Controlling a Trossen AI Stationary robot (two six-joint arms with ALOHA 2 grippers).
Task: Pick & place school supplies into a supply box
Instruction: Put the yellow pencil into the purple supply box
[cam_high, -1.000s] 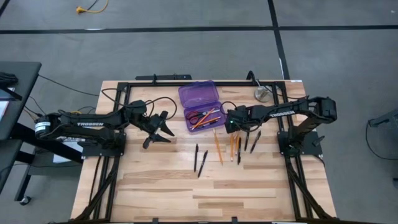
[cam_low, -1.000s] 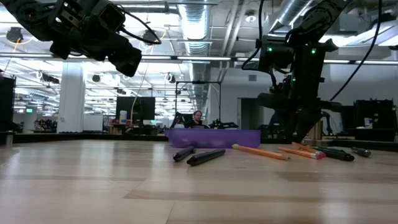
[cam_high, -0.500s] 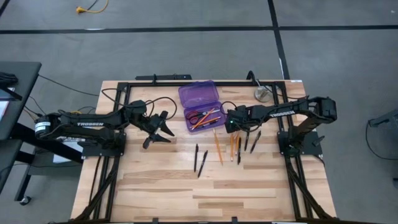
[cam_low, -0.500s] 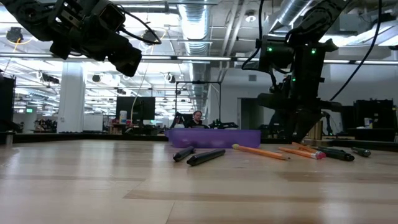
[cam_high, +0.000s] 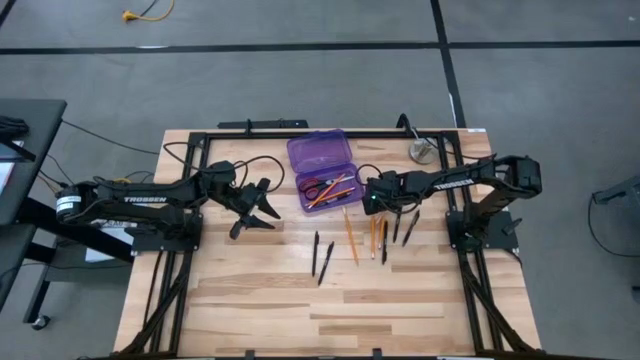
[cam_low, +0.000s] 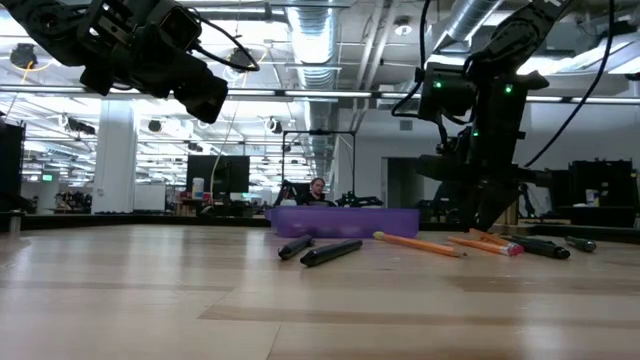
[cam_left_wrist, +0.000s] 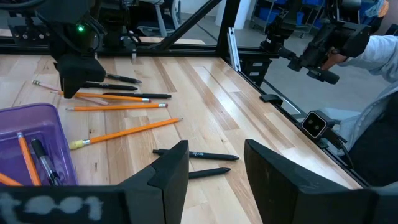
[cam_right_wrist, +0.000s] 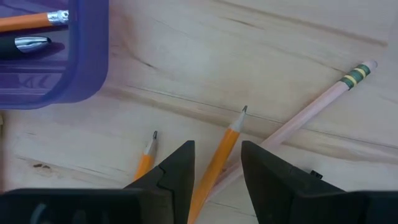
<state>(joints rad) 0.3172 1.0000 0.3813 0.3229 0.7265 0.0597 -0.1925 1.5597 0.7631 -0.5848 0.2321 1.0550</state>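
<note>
While the right gripper hangs low with fingers parted astride an orange pencil lying just beside the purple supply box, left gripper idle and open: pencil looks light, stiff, prone to rolling; pinch mid-shaft.

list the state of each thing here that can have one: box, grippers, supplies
supply box: lid open, some supplies already inside
left gripper: open, empty, raised above the table
right gripper: open, low over an orange pencil, not gripping
loose pens: lying flat on the table
</note>
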